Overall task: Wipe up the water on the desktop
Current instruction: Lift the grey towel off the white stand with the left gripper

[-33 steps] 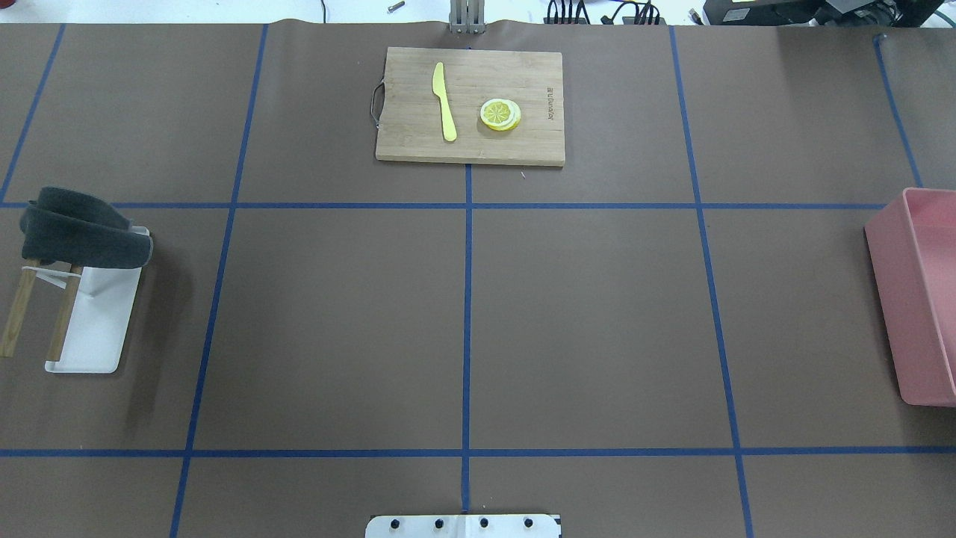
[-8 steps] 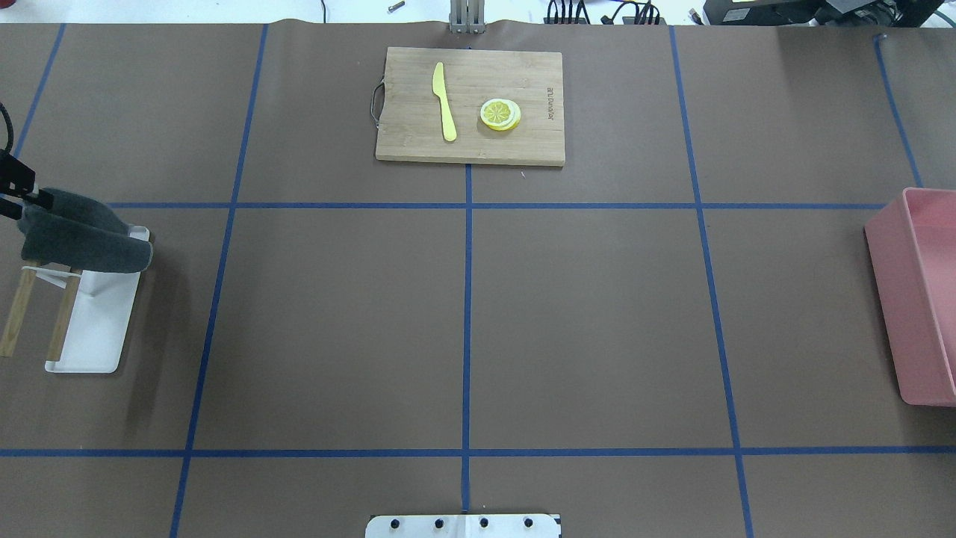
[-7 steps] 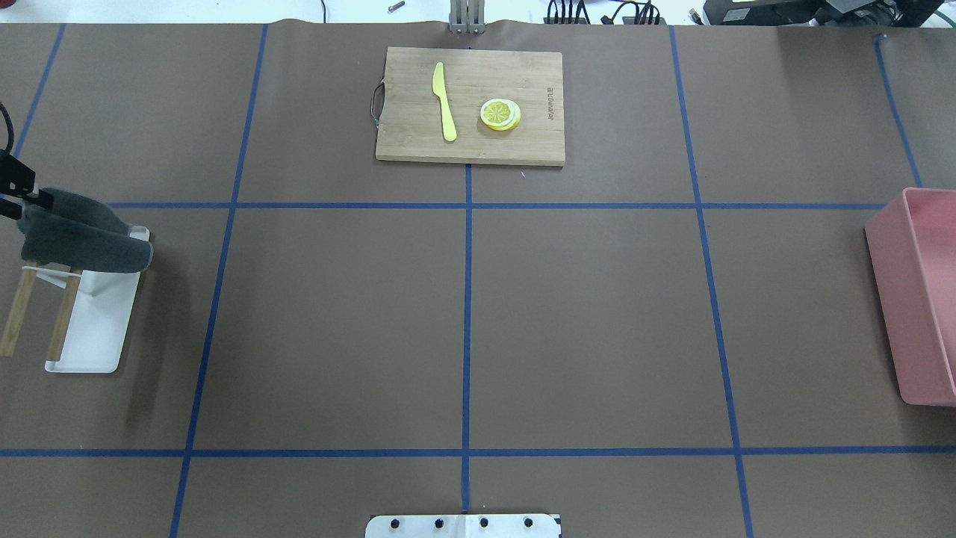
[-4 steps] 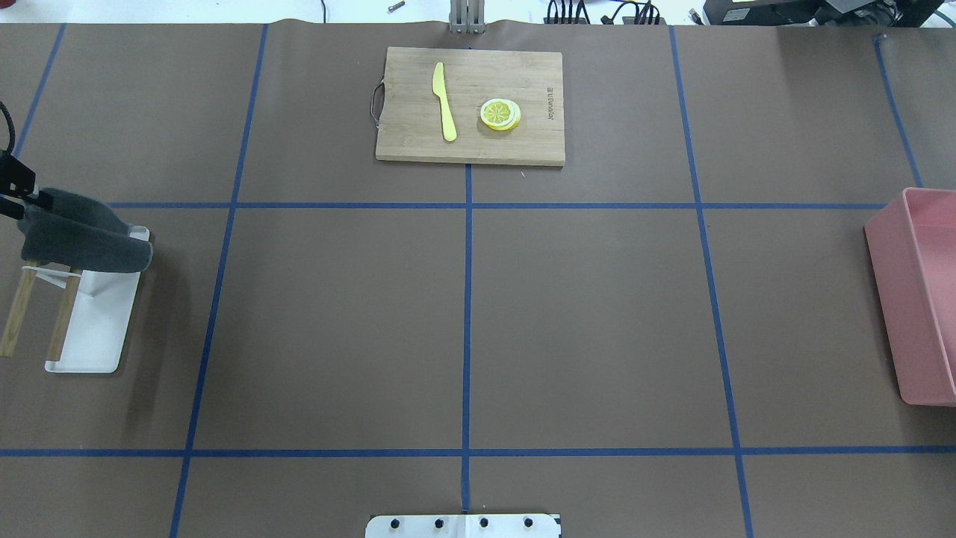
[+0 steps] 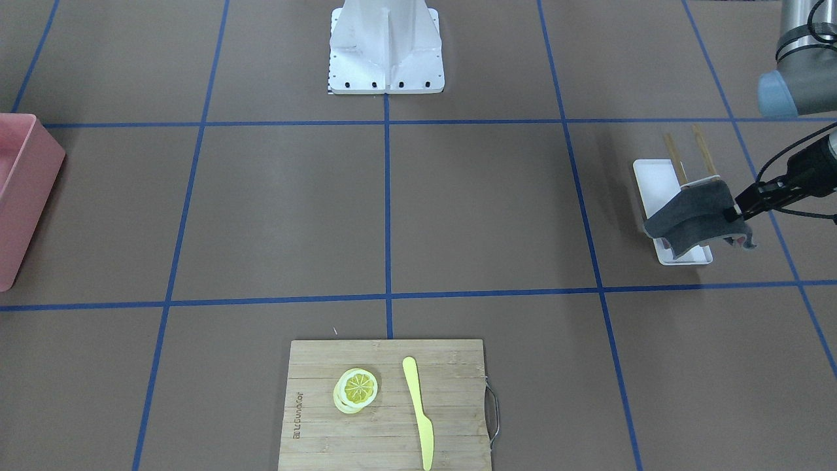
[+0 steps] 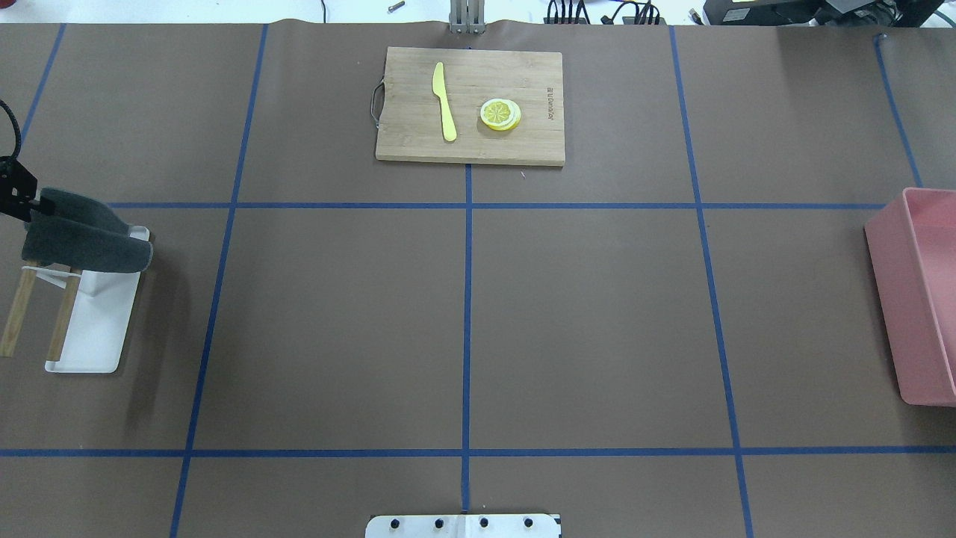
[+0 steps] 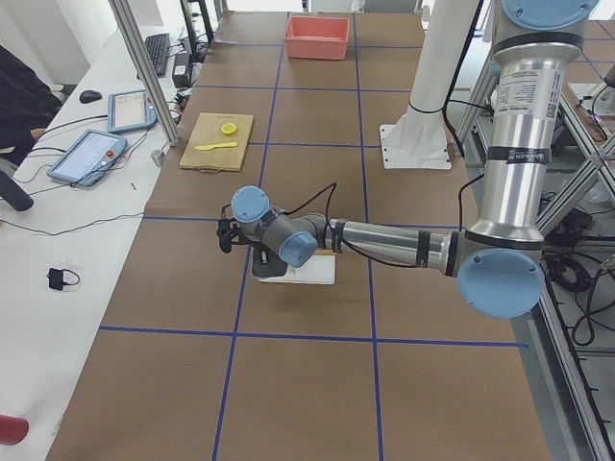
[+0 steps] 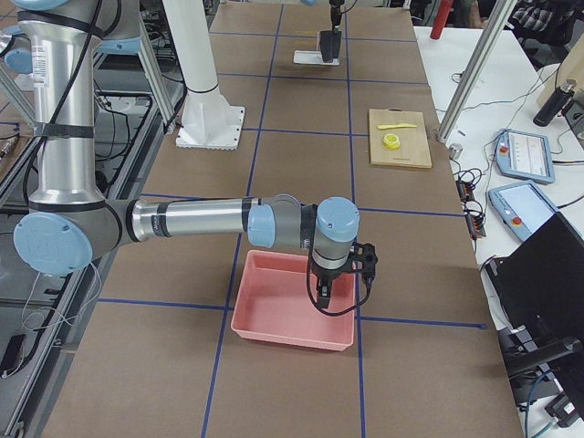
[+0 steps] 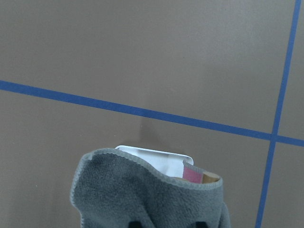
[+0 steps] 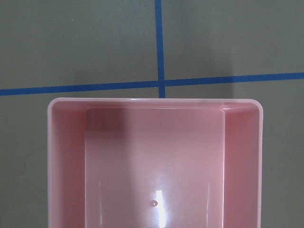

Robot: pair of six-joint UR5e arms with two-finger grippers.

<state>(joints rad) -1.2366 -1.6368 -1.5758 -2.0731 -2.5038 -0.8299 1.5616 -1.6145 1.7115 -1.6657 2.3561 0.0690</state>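
Desk (image 6: 336, 321): matte brown, gridded by blue tape (image 6: 467, 299). One grey cloth (image 5: 693, 216), between the closing left fingers (image 5: 744, 201); one pink bin (image 8: 287, 336) under the right fingers (image 8: 321, 294), spread indiscernible.

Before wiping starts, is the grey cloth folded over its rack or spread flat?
Folded: the grey cloth hangs doubled over the wooden rack.

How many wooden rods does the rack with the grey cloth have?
2. The outer rod is nearer the left edge of the desktop; the inner rod is beside it.
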